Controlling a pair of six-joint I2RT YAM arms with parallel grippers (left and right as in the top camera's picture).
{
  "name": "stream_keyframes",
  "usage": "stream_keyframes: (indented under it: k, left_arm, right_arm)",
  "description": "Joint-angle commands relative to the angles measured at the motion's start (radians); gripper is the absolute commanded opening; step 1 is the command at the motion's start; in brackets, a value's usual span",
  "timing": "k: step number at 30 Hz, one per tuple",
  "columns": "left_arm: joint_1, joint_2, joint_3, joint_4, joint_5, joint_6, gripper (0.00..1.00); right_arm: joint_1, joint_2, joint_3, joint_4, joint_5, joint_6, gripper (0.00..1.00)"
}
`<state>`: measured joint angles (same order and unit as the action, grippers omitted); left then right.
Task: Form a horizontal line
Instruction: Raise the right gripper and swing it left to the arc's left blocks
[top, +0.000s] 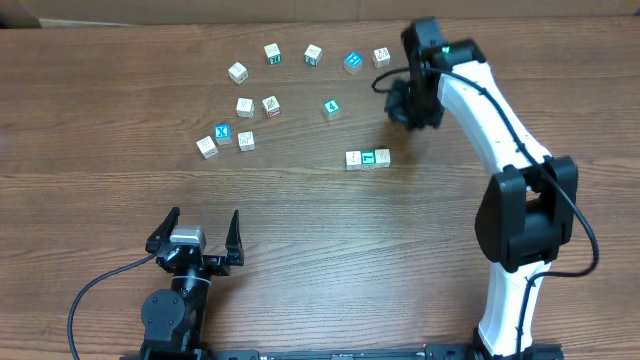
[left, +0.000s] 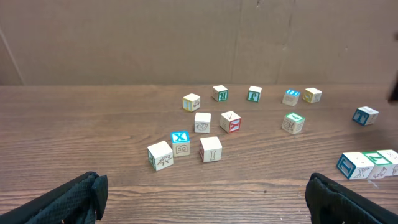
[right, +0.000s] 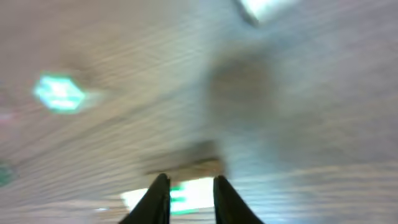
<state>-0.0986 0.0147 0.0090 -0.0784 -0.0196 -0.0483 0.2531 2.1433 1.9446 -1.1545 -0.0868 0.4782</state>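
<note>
The horizontal line is a row of three touching cubes right of the table's middle, whitish at both ends with a teal-green face in the centre. It shows at the right edge of the left wrist view. My right gripper hangs above the table, behind and to the right of the row. In the blurred right wrist view its fingers stand a narrow gap apart with nothing between them, and the row shows beyond them. My left gripper is wide open and empty near the front edge.
Several loose letter cubes lie scattered in an arc at the back left, among them a blue X cube, a teal cube, a blue cube and a whitish cube. A cardboard wall stands behind.
</note>
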Motion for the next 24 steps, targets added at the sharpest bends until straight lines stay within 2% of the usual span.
stream_keyframes:
  k: [1, 2, 3, 8, 17, 24]
  left_arm:
    - [-0.005, -0.009, -0.004, 0.003, -0.006, 0.019, 0.99]
    - [-0.005, -0.009, -0.004, 0.003, -0.006, 0.019, 1.00]
    - [-0.005, -0.009, -0.004, 0.003, -0.006, 0.019, 1.00]
    - [-0.005, -0.009, -0.004, 0.003, -0.006, 0.019, 1.00]
    - [-0.005, -0.009, -0.004, 0.003, -0.006, 0.019, 0.99]
    - [-0.005, -0.009, -0.004, 0.003, -0.006, 0.019, 1.00]
  right_arm:
    - [0.053, -0.045, 0.061, 0.041, -0.076, -0.023, 0.29]
    - [0.074, -0.045, 0.061, 0.068, -0.076, -0.023, 0.38]
    - [0.095, -0.045, 0.061, 0.091, -0.076, -0.023, 0.43]
    - [0.203, -0.031, 0.058, 0.187, -0.072, -0.023, 0.56]
    - [0.414, 0.037, 0.058, 0.363, 0.095, -0.025, 0.62]
    - [0.505, 0.115, 0.058, 0.467, 0.219, -0.043, 0.67]
